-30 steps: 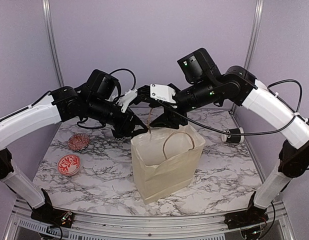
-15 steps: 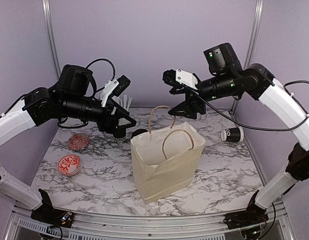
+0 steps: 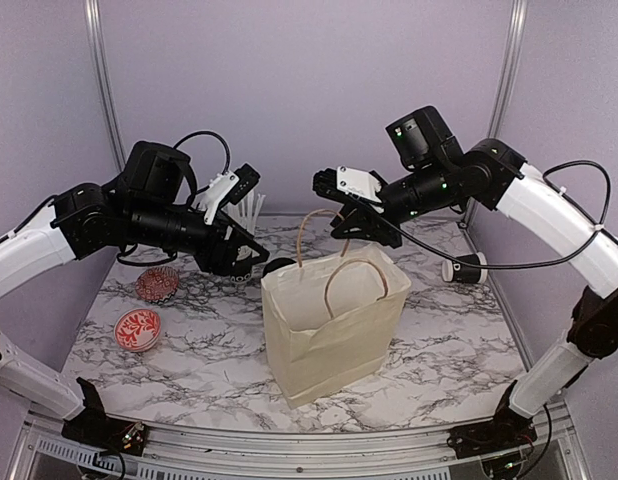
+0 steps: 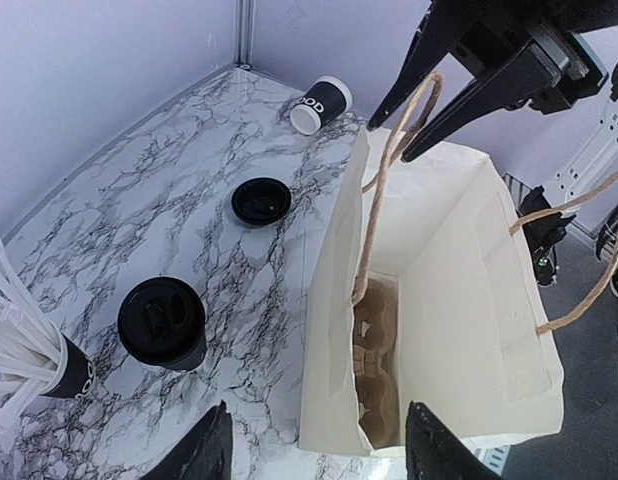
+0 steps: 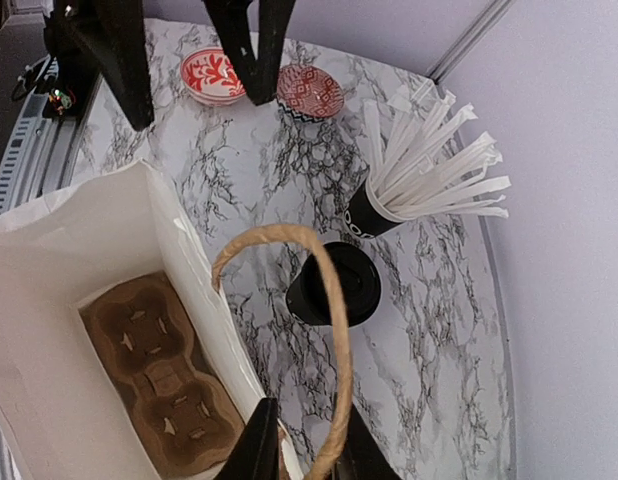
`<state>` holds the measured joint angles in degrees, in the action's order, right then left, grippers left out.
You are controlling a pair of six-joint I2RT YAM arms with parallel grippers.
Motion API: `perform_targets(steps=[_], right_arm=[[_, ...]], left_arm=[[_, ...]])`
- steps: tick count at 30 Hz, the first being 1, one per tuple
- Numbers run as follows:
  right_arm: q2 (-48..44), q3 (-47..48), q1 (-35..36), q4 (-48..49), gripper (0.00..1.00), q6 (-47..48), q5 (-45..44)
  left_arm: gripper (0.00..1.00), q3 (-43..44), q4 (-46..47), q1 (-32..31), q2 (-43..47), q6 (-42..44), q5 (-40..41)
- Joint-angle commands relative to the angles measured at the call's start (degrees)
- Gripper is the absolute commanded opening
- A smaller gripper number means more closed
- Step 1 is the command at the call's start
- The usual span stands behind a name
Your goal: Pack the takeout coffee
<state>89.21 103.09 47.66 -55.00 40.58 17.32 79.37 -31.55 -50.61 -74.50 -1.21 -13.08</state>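
The takeout coffee (image 4: 161, 322) stands upright on the worktop (image 4: 139, 190), between the paper bag (image 4: 469, 300) and the cup of straws (image 4: 59, 372). It looks light and crushable, so it is probably best held gently around the body below the lid. The left gripper (image 4: 317, 415) hangs spread and empty, and the right gripper (image 5: 307, 415) is closing around a bag handle (image 5: 289, 232); the straws and bag wall leave little room.

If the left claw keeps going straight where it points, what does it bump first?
Probably the paper bag: its near wall stands right ahead of the open left gripper, though depth is unclear.
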Motion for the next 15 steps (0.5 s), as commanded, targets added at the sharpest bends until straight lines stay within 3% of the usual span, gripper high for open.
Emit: perform_targets(steps=[1,7,15], right_arm=[[1.16,1.99,0.00,0.51,0.13,-0.86,0.70],[1.03,1.60,-0.19,0.60,0.09,-1.33,0.86],[1.35,1.44,-1.34,0.41,0.05,-2.01,3.19]], left_arm=[[0.60,-0.18,0.35,0.25,2.13,-1.02,5.69],[0.63,-1.00,-1.87,1.04,2.15,-2.59,17.02],[0.66,-2.73,-4.12,3.55,1.98,-3.51,23.62]])
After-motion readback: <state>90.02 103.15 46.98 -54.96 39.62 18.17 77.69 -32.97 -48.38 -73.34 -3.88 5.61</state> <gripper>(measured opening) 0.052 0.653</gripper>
